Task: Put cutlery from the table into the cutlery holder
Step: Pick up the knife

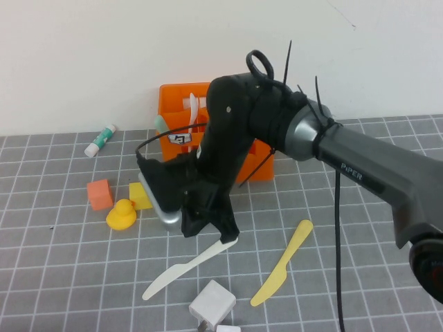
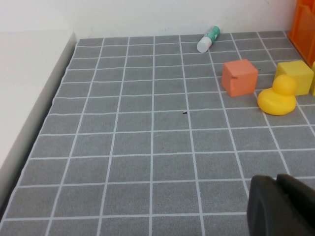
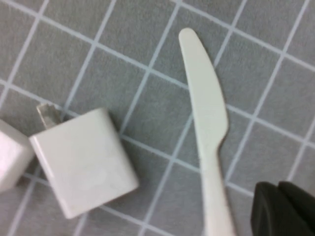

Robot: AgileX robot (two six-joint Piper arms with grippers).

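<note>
On table, right gripper (image 1: 225, 238): we see it clenched above white knife (image 1: 187, 268) handle; grasp unconfirmed.
Left gripper (image 2: 280, 206): clenched, nothing held, away from duck (image 2: 278, 96).

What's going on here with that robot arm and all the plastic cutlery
The right gripper has closed above the handle end of the white knife on the table. The yellow knife lies loose nearby. The orange cutlery holder already has pieces in it. The left gripper sits shut, away from the cutlery.
</note>
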